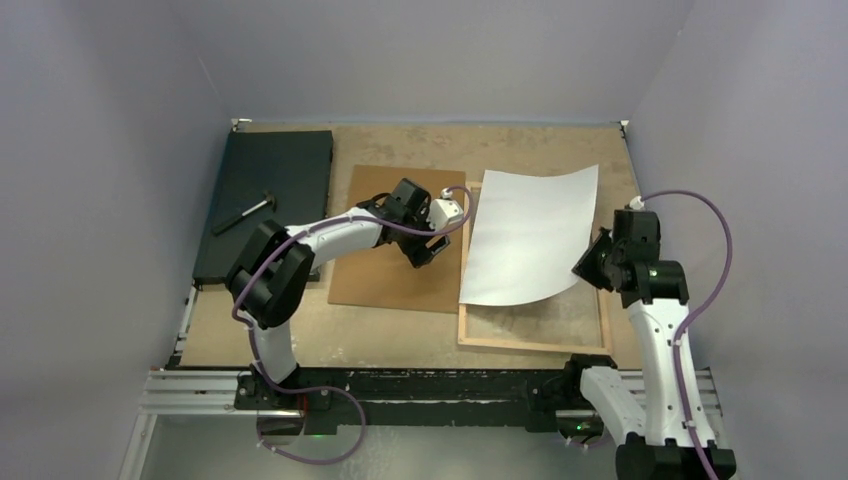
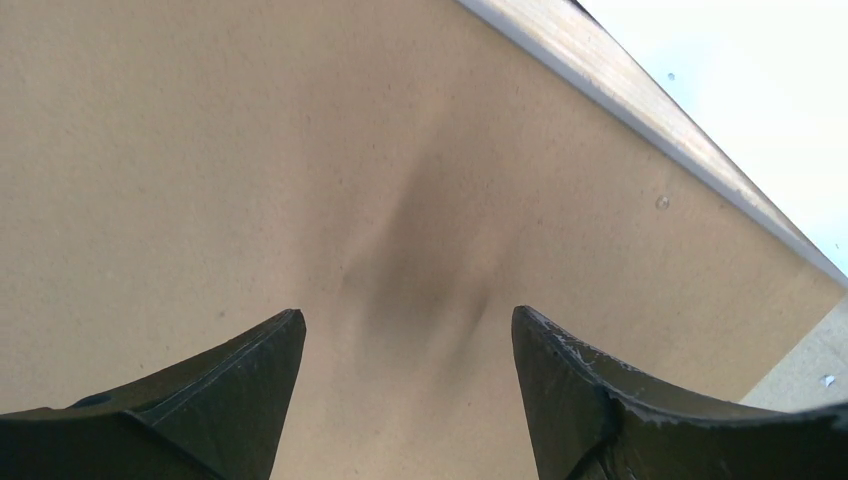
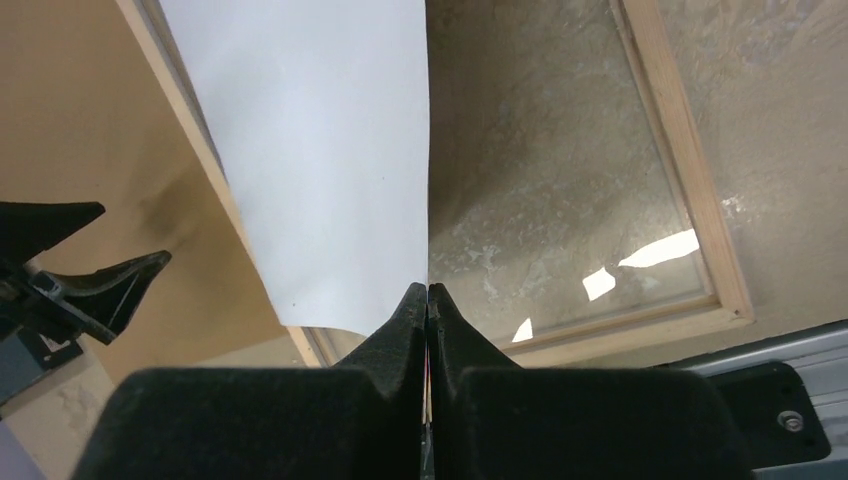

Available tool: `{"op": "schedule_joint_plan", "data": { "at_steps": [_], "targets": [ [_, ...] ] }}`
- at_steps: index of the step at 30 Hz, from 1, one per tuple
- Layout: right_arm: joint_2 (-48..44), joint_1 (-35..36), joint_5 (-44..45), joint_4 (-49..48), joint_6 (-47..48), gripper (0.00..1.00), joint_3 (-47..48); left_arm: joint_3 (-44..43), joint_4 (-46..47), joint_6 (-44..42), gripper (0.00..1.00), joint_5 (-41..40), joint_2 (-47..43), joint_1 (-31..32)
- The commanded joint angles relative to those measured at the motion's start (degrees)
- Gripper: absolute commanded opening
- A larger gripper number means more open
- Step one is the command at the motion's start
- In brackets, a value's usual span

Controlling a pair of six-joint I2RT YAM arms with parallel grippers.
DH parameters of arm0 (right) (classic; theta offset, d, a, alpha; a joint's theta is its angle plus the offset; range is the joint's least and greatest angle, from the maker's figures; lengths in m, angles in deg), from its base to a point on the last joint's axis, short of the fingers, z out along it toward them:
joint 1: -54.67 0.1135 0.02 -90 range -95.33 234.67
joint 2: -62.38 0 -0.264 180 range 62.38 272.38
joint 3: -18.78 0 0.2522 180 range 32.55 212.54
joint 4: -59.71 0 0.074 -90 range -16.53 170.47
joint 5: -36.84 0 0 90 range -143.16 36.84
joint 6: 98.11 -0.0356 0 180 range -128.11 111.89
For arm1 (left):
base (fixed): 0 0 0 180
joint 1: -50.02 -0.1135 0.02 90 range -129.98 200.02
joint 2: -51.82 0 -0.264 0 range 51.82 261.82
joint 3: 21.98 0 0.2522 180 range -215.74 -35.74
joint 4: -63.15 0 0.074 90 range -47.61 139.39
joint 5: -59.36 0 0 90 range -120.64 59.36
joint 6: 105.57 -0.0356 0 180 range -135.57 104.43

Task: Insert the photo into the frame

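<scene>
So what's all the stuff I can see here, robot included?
photo: one, white back up, raised and curved over the frame
frame: one, light wood, flat on the right side of the table
backing panel: one, brown, flat in the middle
black board: one, black, far left
hammer: one, dark head and black-gripped handle, on the black board
table: one, tan
arms: two, white and black with purple cables, left arm and right arm
left hand: one, black, open over the backing panel
right hand: one, black, shut on the photo's edge
</scene>
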State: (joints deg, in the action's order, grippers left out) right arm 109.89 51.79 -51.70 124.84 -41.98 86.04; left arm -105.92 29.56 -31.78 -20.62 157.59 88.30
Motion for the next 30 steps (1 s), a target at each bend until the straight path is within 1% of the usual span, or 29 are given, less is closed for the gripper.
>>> {"op": "schedule_joint_plan", "data": {
  "at_steps": [1, 7, 13, 17, 19, 26, 30],
  "targets": [
    [1.4, 0.2, 1.1, 5.0, 4.3, 0.00, 5.1, -3.9, 2.0, 1.5, 0.74, 3.0, 1.2, 0.5],
    [2.6, 0.3, -3.2, 7.5, 7.9, 0.00, 6.5, -4.5, 1.8, 1.1, 0.73, 3.5, 1.0, 0.8],
    [3.9, 1.8, -6.2, 13.5, 9.5, 0.00, 10.8, -3.9, 2.2, 1.3, 0.72, 4.2, 0.5, 0.8],
    [4.4, 2.4, -7.5, 13.8, 10.2, 0.00, 11.1, -3.4, 2.4, 1.4, 0.72, 4.6, 0.3, 1.4],
    [5.3, 2.4, -6.5, 13.5, 9.5, 0.00, 10.3, -3.0, 2.5, 1.4, 0.72, 4.7, 0.0, 1.8],
    [11.2, 10.4, 1.7, 13.0, 7.9, 0.00, 13.4, -3.3, 2.6, 1.5, 0.72, 5.3, 0.3, 2.2],
    [12.7, 10.8, 3.7, 13.1, 7.5, 0.00, 14.3, -2.8, 3.6, 1.7, 0.72, 5.5, 1.1, 3.6]
  ]
}}
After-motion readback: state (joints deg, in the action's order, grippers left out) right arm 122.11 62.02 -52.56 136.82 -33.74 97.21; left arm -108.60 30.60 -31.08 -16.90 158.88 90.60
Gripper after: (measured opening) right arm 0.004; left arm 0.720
